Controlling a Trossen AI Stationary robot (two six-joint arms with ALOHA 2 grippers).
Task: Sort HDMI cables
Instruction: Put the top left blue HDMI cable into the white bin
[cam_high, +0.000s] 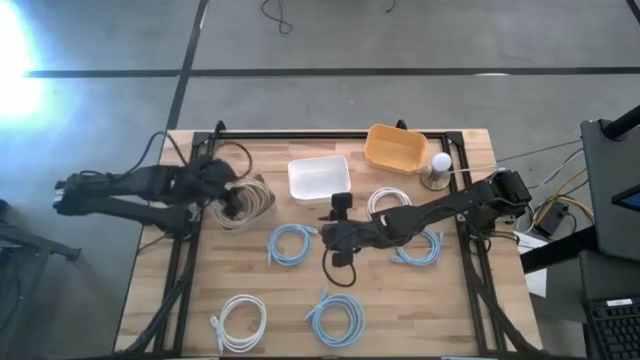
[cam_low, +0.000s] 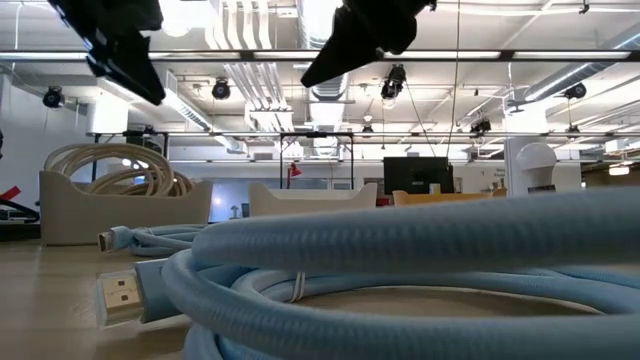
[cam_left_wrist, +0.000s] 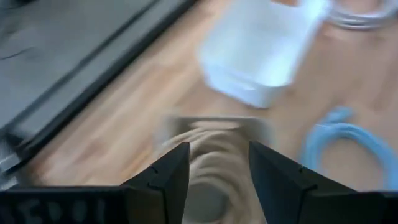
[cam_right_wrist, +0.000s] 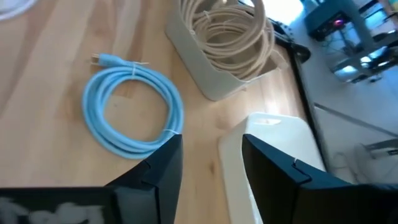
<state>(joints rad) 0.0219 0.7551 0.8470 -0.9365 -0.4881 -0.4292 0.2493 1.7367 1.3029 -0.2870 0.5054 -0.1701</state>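
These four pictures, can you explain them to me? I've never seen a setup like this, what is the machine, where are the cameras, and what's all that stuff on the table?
It is a robot with two dark arms at a wooden table. One picture looks straight down from above, one looks level across the tabletop, and two come from cameras on the arms' wrists. Each arm ends in a two-finger claw. The left claw is open above a pale bin holding beige cable coils. The right claw is open near the middle of the table, over the edge of the white bin. Neither holds anything. Loose on the table lie light blue cable coils and white cable coils. An orange bin stands at the far edge.
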